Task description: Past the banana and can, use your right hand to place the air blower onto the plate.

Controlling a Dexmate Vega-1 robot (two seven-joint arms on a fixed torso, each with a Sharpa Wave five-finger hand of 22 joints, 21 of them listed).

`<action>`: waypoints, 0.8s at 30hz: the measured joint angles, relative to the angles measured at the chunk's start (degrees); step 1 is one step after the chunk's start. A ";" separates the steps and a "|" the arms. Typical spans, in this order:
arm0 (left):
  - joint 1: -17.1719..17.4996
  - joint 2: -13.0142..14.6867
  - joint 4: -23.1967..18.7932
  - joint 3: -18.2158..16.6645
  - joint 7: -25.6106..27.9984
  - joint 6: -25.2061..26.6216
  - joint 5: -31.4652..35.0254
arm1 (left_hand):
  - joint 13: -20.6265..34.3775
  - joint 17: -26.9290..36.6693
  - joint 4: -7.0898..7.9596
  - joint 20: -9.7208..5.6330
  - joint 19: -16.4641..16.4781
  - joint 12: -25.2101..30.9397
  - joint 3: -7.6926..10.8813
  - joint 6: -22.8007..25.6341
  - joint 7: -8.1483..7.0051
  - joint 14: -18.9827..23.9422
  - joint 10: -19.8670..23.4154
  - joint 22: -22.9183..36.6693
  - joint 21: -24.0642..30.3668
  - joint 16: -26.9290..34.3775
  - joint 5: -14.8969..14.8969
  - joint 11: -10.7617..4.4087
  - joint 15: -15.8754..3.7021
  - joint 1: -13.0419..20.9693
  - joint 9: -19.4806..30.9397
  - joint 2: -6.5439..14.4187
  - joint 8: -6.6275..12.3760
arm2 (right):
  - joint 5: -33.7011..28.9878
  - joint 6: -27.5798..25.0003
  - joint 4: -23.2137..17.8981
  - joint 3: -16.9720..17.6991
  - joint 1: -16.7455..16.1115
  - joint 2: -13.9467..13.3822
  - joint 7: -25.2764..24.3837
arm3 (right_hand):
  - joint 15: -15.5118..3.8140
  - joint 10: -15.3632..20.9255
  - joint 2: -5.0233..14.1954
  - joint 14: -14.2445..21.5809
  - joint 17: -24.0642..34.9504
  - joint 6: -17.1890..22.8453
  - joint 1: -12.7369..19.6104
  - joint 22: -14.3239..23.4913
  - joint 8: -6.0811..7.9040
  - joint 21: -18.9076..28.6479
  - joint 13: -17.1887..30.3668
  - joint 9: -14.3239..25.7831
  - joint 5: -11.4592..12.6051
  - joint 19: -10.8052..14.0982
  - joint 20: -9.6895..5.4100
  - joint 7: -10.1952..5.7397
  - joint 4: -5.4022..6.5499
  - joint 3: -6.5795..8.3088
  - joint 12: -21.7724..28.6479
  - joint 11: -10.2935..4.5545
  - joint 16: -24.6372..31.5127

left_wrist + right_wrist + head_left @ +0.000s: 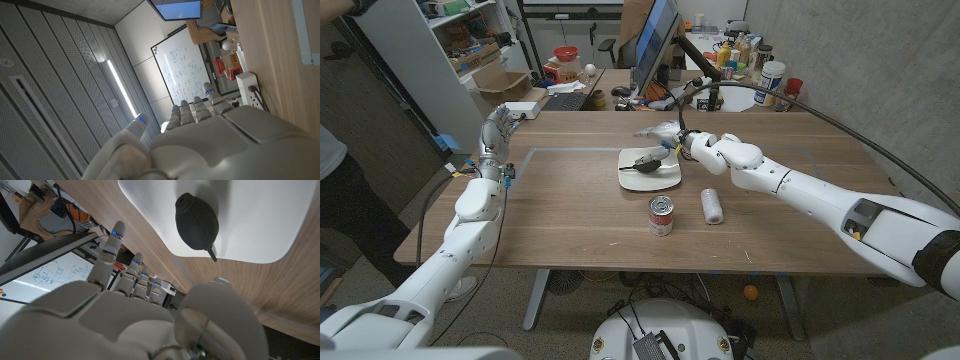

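Right hand (705, 150) fingers (112, 245) spread, released, grasping nothing, just beside plate (665, 180). Air blower (196, 220) lies on plate, nozzle toward rim. Risk: withdrawing fingers clip blower or plate, roll it off. Left hand (498, 130) fingers apart, empty, at desk (570, 210) edge. Can (661, 215) nearer robot.

The left hand (210, 140) shows from its palm side, fingers (192, 107) held close together and reaching toward a whiteboard (182, 65) covered in blue writing. Beside the hand runs the wooden table (270, 55) — at its edge near the whiteboard sits a white power strip (248, 90), with what may be a red box (222, 65) just beyond.
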 measured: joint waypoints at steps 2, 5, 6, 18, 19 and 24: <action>0.00 0.00 0.03 0.00 0.00 0.00 0.00 | 0.00 0.00 0.00 0.00 0.00 0.00 0.00 0.00 0.00 0.00 0.00 0.00 0.00 0.00 0.00 0.00 0.00 0.00 0.00 0.00 0.00 | 0.35 0.31 -0.09 0.20 -0.02 -0.01 -0.21 | 0.05 -0.72 0.71 -1.39 -0.38 0.00 -0.68 0.00 0.12 0.00 -0.25 0.00 0.00 -2.55 -0.46 0.00 -0.18 -0.54 -0.33 -0.20 0.00; -0.01 0.01 0.04 0.00 -0.01 0.00 0.00 | 0.00 0.00 0.00 0.00 0.00 0.00 0.00 0.00 0.00 0.00 0.00 0.00 0.00 0.00 0.00 0.00 0.00 0.00 0.00 0.00 0.00 | 0.68 0.63 -0.27 0.48 -0.06 -0.04 -0.50 | 0.10 -1.16 1.02 -3.00 -0.87 0.00 -1.61 0.00 0.45 0.00 -0.33 0.00 0.00 -5.48 -0.58 0.00 -0.30 -0.79 -0.33 -0.21 0.00; -0.02 0.02 0.05 0.00 -0.02 0.00 0.00 | 0.00 0.00 0.00 0.00 0.00 0.00 0.00 0.00 0.00 0.00 0.00 0.00 0.00 0.00 0.00 0.00 0.00 0.00 0.00 0.00 0.00 | 0.88 0.78 -0.27 0.48 -0.06 -0.04 -0.63 | 0.10 -1.43 1.14 -3.39 -0.97 -0.21 -1.71 0.03 0.45 0.00 -0.48 0.00 0.00 -6.11 -0.53 -0.21 -0.14 -0.96 -0.33 -0.31 0.00; -0.02 0.03 0.05 -0.07 -0.19 -0.21 -0.06 | 0.00 0.00 0.00 0.00 0.00 0.00 0.00 0.00 0.00 0.00 0.00 0.00 -0.20 0.00 0.00 0.00 0.00 0.00 0.00 0.00 0.00 | 1.95 2.01 -1.97 2.38 -0.38 -0.42 -2.55 | 0.29 -3.57 3.18 -9.27 -2.84 -0.59 -3.74 0.14 0.45 0.00 -1.07 -0.27 0.43 -16.34 -3.84 -0.64 -0.63 -2.37 -0.33 -0.21 0.00; -0.02 0.02 0.05 -0.07 -0.21 -0.23 -0.08 | 0.00 0.00 0.00 0.00 0.00 0.00 0.00 0.00 0.00 0.00 0.00 0.00 -0.20 0.00 0.00 0.00 0.00 0.00 0.00 0.00 0.00 | 1.97 2.05 -2.16 2.58 -0.41 -0.45 -2.61 | 0.29 -3.57 3.29 -9.31 -2.84 -0.47 -3.86 0.14 0.45 0.00 -1.07 -0.27 0.43 -16.69 -4.01 -0.76 -0.63 -2.37 -0.33 -0.21 0.00; -0.02 0.03 0.06 -0.09 -0.32 -0.27 -0.16 | 0.00 0.00 0.00 0.00 0.00 0.00 0.00 0.00 0.00 0.00 0.00 0.00 -0.29 0.00 0.00 0.00 0.00 0.00 0.00 0.00 0.00 | 2.46 2.53 -3.05 3.39 -0.54 -0.67 -3.32 | 0.29 -3.88 3.58 -9.88 -3.11 -0.39 -4.14 0.14 0.45 0.00 -1.07 -0.27 0.43 -17.49 -4.27 -0.83 -0.40 -2.63 -0.33 0.11 0.00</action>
